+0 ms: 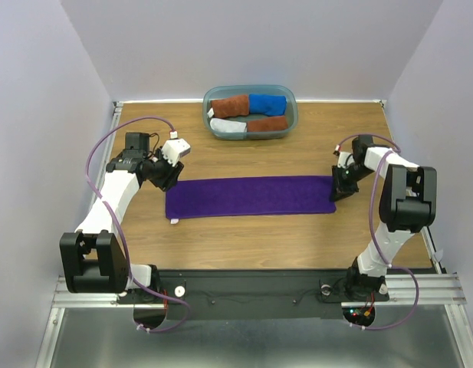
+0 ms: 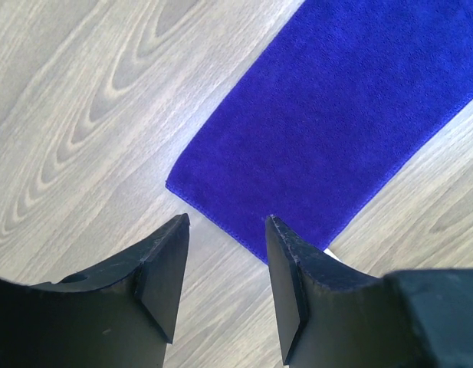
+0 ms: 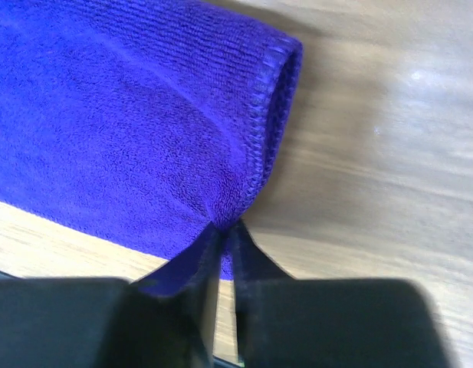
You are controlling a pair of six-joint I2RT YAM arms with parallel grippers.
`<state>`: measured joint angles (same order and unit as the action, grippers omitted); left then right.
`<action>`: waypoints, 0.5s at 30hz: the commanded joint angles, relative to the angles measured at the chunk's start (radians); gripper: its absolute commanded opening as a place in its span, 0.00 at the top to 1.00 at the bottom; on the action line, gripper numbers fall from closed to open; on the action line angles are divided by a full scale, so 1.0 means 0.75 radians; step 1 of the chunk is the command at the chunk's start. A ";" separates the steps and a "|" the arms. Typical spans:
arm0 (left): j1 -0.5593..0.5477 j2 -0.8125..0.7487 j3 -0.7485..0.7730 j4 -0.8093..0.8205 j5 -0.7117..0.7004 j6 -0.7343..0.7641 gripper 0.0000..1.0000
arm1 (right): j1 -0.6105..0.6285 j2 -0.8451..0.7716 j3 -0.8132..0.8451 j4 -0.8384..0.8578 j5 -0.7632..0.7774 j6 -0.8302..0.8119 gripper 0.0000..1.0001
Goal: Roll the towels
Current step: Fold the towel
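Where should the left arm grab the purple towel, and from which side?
Likely the left short hem of the purple towel, sliding the open left gripper in low from the left. The towel lies flat, so only that thin edge offers a lip; the right gripper pinches the opposite end likewise.

place: robot lab test cell | walls [image 1: 251, 38]: plain pale panels closing three sides | table [image 1: 251, 230]: wood-grain top | left arm [image 1: 113, 195], right arm [image 1: 408, 201]: mounted by metal rail [image 1: 431, 287] at near edge | cables [image 1: 90, 165]: looped, exposed
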<state>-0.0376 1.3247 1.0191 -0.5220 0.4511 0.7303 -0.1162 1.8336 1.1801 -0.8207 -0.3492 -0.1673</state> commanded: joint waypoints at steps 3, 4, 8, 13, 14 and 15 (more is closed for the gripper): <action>-0.001 -0.028 0.001 0.019 0.026 -0.023 0.39 | 0.022 -0.048 0.016 0.021 -0.044 -0.020 0.99; -0.001 -0.024 0.005 0.019 0.033 -0.029 0.38 | 0.022 -0.060 0.040 0.010 -0.058 -0.030 0.99; 0.001 0.003 0.020 0.019 0.049 -0.041 0.37 | 0.030 -0.111 0.112 -0.063 -0.180 -0.045 0.99; 0.001 0.021 0.040 0.017 0.061 -0.049 0.37 | 0.087 -0.144 0.161 -0.114 -0.266 -0.047 0.99; 0.001 0.025 0.048 0.015 0.059 -0.051 0.37 | 0.100 -0.148 0.165 -0.116 -0.273 -0.041 0.99; 0.001 0.030 0.052 0.013 0.061 -0.053 0.37 | 0.132 -0.146 0.169 -0.116 -0.289 -0.035 0.99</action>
<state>-0.0376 1.3415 1.0195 -0.5156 0.4679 0.7071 -0.0689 1.7668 1.2690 -0.8768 -0.4835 -0.1871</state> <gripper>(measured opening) 0.626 0.027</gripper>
